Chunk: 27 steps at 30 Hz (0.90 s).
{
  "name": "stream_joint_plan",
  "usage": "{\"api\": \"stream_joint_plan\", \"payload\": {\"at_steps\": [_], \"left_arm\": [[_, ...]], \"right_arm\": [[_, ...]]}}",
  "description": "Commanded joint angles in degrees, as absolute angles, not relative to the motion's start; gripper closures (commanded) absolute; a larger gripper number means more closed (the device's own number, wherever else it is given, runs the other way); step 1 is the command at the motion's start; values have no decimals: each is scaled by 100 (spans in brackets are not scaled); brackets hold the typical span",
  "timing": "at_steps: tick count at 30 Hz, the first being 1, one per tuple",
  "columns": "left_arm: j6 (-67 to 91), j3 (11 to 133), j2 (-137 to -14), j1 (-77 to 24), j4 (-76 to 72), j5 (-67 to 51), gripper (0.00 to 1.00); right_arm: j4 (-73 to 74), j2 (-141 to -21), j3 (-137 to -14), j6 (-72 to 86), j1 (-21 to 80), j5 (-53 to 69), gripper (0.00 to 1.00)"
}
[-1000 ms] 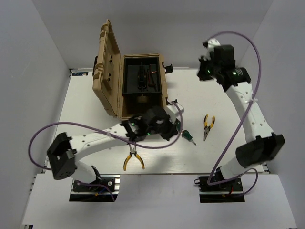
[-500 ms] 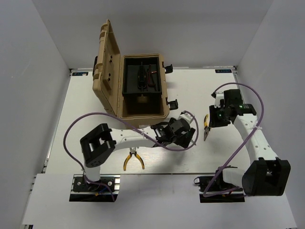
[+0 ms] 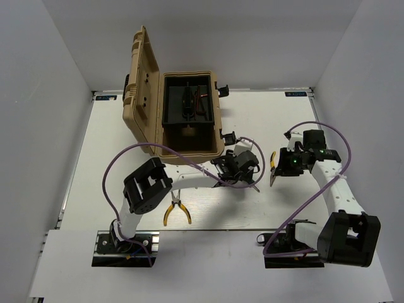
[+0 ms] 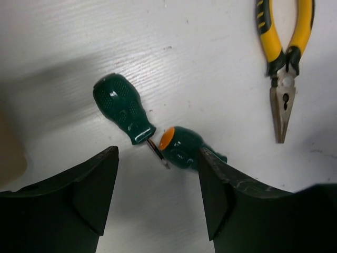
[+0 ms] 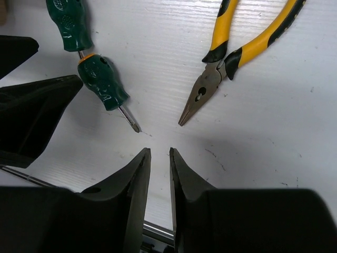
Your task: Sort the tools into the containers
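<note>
Your ribbed tan hard-plastic toolbox stands open at twelve o'clock. The left gripper hovers with jaws spread; the right gripper has its jaws nearly together, pinching nothing. Yellow-sleeved steel pliers lie at three o'clock of two stubby, dimpled green screwdrivers, unsorted. Next, likely: lower the left gripper and close on one handle.
</note>
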<state>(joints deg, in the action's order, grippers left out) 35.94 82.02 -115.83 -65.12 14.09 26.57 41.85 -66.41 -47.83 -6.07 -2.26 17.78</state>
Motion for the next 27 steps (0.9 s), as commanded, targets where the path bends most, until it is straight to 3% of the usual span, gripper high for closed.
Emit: {"api": "stream_joint_plan", "payload": {"at_steps": [1, 27], "left_arm": [[3823, 8481, -11548, -6495, 1274, 2936, 28], [4298, 9052, -12612, -6328, 1670, 3920, 27]], "right_arm": [[3929, -6521, -4685, -554, -351, 2205, 73], [4149, -6275, -4641, -598, -975, 3190, 72]]}}
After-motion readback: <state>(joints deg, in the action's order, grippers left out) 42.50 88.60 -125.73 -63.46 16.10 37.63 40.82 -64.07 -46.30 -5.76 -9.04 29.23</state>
